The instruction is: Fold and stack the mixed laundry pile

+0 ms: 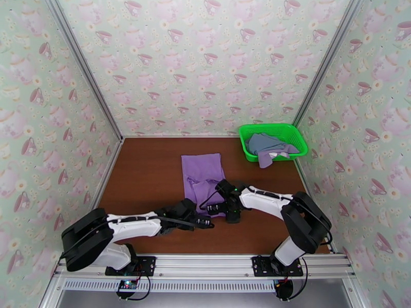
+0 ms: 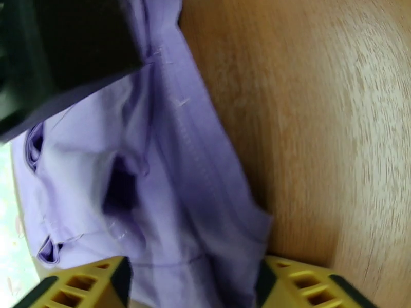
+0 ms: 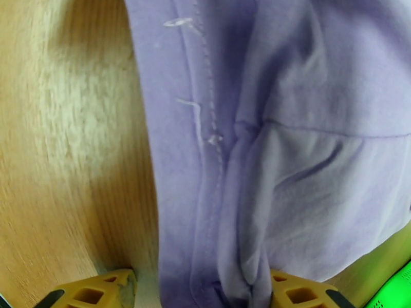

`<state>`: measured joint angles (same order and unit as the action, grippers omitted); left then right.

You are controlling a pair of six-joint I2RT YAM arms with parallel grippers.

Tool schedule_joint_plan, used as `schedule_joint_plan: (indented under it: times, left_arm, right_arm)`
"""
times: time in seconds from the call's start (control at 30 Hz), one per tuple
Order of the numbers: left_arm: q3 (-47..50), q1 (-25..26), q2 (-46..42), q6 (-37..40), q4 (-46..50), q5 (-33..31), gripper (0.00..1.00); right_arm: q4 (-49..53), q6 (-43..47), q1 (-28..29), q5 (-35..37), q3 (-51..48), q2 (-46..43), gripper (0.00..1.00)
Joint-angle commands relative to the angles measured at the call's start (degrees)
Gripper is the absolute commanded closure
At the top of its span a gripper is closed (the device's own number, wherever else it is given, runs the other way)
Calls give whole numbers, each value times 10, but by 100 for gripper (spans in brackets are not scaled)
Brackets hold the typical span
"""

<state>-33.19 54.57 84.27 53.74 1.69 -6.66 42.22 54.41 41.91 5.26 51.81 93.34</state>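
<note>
The purple shirt (image 1: 202, 168) lies flat mid-table, its near end rumpled. Both grippers sit low at that near edge. My left gripper (image 1: 208, 222) reaches in from the left, and in its wrist view the purple cloth (image 2: 169, 201) fills the gap between its yellow fingertips (image 2: 97, 286); the jaws are wide open over it. My right gripper (image 1: 232, 214) stands at the shirt's near right corner. A bunched hem of the shirt (image 3: 287, 150) lies between its open fingertips (image 3: 303, 293). A blue-grey garment (image 1: 264, 142) and a pale lavender one (image 1: 267, 157) lie in the basket.
The green mesh basket (image 1: 295, 134) stands at the back right corner, the lavender garment hanging over its front rim. Patterned walls close in the brown table (image 1: 144, 175) on three sides. A black part of the other arm (image 2: 61, 52) looms close by the left wrist camera.
</note>
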Motion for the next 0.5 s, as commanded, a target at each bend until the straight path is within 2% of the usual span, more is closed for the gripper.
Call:
schedule_joint_plan:
  times: [0.0, 0.07, 0.13, 0.27, 0.4, 0.47]
  left_arm:
    - [-23, -11, 43, -13, 34, 14, 50]
    - [-46, -14, 62, -18, 70, 22, 69]
    - [-70, -17, 84, -24, 103, 26, 100]
    - [-87, -21, 93, -30, 129, 20, 100]
    - [-81, -22, 51, -22, 148, 0, 100]
    - [-79, -23, 16, -21, 164, -10, 100]
  right_arm:
    - [-31, 5, -6, 1, -6, 32, 45]
    - [-36, 5, -9, 1, -5, 35, 52]
    - [-39, 4, -10, 2, -6, 33, 61]
    - [-46, 3, -15, 5, -5, 20, 78]
    - [-48, 1, -28, 0, -4, -13, 96]
    - [-47, -2, -35, -4, -1, -36, 100]
